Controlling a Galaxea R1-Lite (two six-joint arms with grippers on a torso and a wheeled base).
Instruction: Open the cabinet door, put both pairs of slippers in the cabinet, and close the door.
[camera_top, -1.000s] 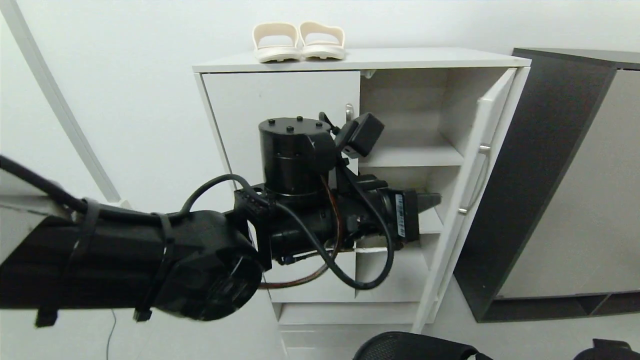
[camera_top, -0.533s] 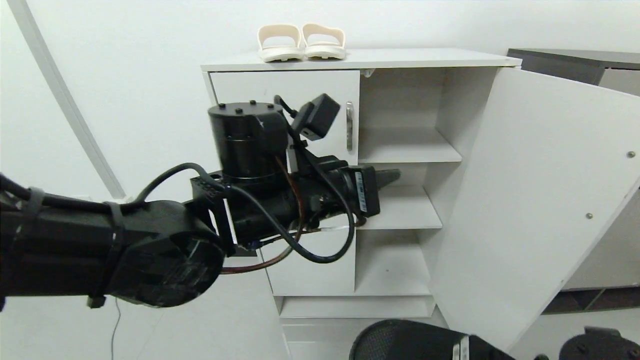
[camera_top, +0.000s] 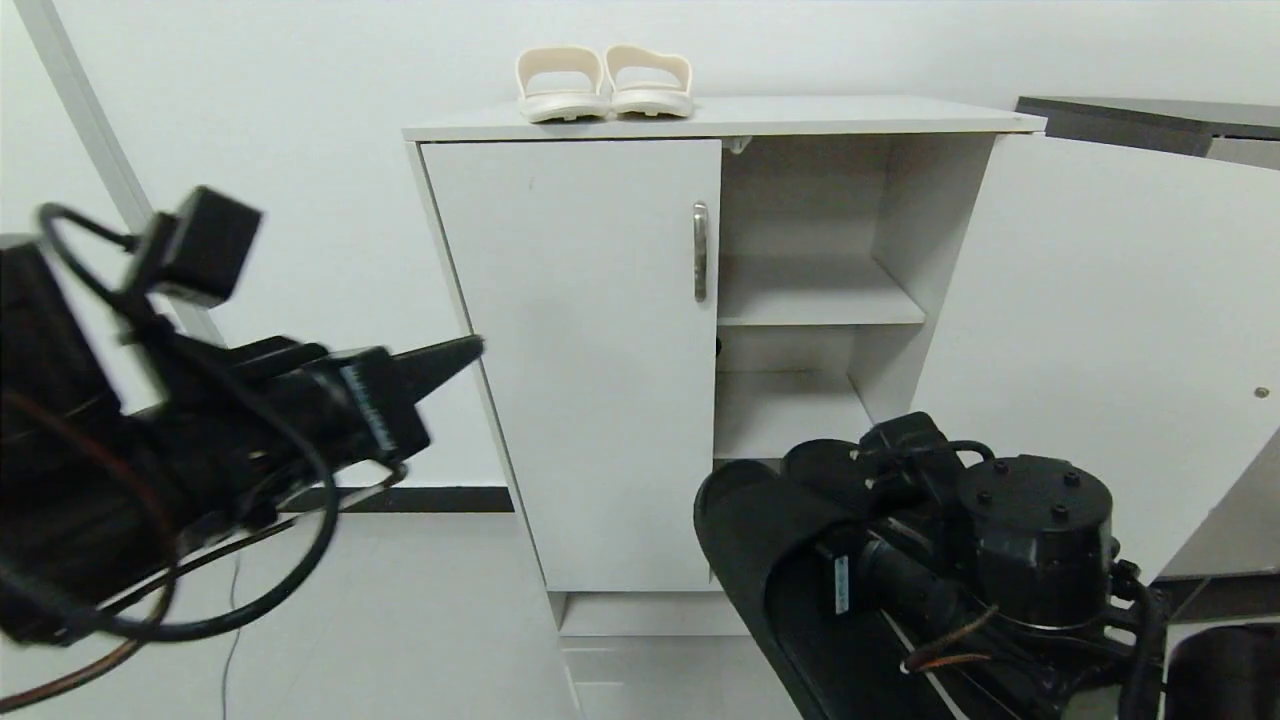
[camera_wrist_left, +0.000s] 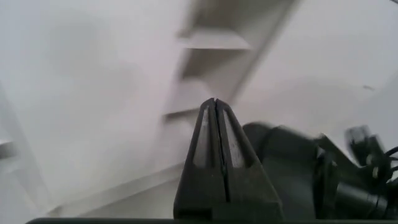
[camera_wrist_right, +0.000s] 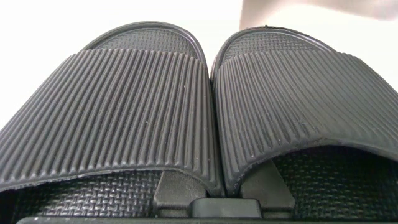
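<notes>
Nearest you, your right gripper (camera_wrist_right: 219, 190) pinches the black slippers (camera_wrist_right: 124, 106). Its fingers are tucked under the ribbed straps, and the two slippers sit side by side, touching. In the head view this pair hangs low in front of the open right half of the cabinet (camera_top: 860, 118). You cannot tell how close the toes are to the lower shelf (camera_top: 790, 415).

Off to your left, the left gripper (camera_wrist_left: 215, 137) has its fingers pressed together on nothing. The tips point toward the cabinet's left side, and whether they touch it is unclear.

Farther on, the left door (camera_top: 590, 380) is shut, its metal handle (camera_top: 700, 252) upright at its inner edge. The right door (camera_top: 1080, 330) is swung wide open, baring the upper shelf (camera_top: 815, 305).

The cream slippers (camera_top: 605, 82) rest together on the cabinet top, against the wall. A dark cabinet (camera_top: 1140, 118) stands behind the open door.
</notes>
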